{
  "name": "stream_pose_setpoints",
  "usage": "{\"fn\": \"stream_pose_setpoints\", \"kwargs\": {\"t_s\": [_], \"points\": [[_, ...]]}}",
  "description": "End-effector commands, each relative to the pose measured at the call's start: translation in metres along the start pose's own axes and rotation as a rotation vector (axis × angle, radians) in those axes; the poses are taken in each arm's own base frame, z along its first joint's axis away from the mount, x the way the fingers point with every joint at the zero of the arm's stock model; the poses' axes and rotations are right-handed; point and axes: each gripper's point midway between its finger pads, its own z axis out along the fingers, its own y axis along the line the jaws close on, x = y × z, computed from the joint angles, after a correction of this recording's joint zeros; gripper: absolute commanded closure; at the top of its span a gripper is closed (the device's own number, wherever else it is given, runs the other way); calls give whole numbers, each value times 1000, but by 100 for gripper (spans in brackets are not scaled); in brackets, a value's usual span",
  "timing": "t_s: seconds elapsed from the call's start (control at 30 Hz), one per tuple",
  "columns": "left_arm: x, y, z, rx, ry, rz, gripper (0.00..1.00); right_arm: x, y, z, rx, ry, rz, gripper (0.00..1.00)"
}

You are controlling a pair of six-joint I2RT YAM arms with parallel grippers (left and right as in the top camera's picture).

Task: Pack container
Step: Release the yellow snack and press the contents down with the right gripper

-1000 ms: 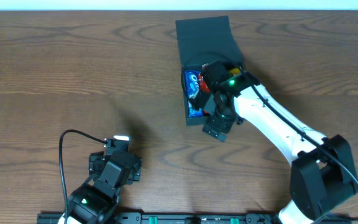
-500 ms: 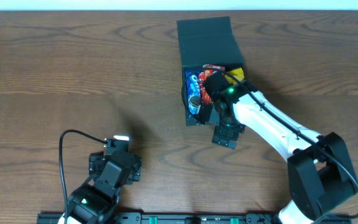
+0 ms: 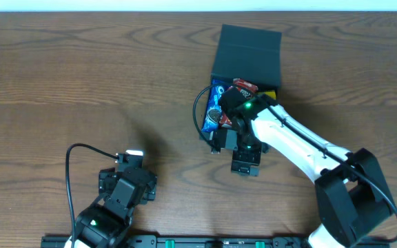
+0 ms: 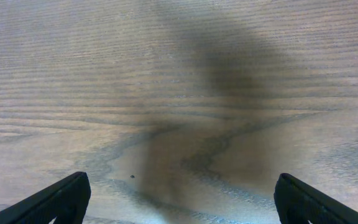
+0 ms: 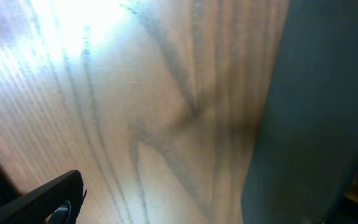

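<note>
A dark brown wooden table (image 3: 81, 69) with bold, wavy grain fills every view; a pale strip runs along its far edge.

The container (image 3: 245, 65) sits right of centre, towards the far side. It is a square, matte, dark teal-green cardboard box with crisp, straight edges. Its long axis, counting the opened lid, runs near to far and leans a little, so the far end sits slightly to the right. The flap lid (image 3: 250, 43) is hinged at the far side and folded back as a flat, plain panel, leaving the mouth facing up. Glossy snack wrappers show inside: a blue packet (image 3: 217, 103) along the left wall, a red packet (image 3: 245, 86) by the hinge, and a sliver of yellow packet (image 3: 271, 94) at the right.

The right arm (image 3: 288, 134), with its smooth white shell and black joints, reaches in from the near right and covers the near part of the box. The right gripper (image 3: 222, 138) hangs at the container's near-left edge. In its wrist view, one black finger (image 5: 48, 199) shows over bare wood and the teal wall (image 5: 316, 99) fills the right side. The jaws are spread wide with nothing clamped.

The left gripper (image 4: 179, 205) hovers over bare table at the near left, well apart from the box, its two black fingers splayed fully and empty.
</note>
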Motion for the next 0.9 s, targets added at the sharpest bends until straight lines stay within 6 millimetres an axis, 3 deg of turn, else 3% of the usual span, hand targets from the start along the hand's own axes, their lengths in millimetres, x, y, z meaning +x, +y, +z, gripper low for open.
{"fn": "stream_pose_setpoints", "kwargs": {"t_s": [0.0, 0.27, 0.53, 0.63, 0.77, 0.87], "points": [[-1, 1, -1, -5, -4, 2, 5, -2, 19, -6, -29, -39, -23, 1], [-1, 1, -1, -5, -4, 2, 5, 17, 37, -2, 12, -86, 105, 1], [-1, 1, -1, -5, -4, 2, 5, 7, 25, -7, 64, -154, 165, 1], [-1, 1, -1, -5, -3, 3, 5, -4, 16, -30, 114, -216, 211, 1], [-1, 1, -1, -5, -3, 3, 5, -22, -2, -85, 227, -354, 325, 1], [-1, 1, -1, -5, -3, 3, 4, -40, 0, -122, 218, -478, 424, 1]]}}
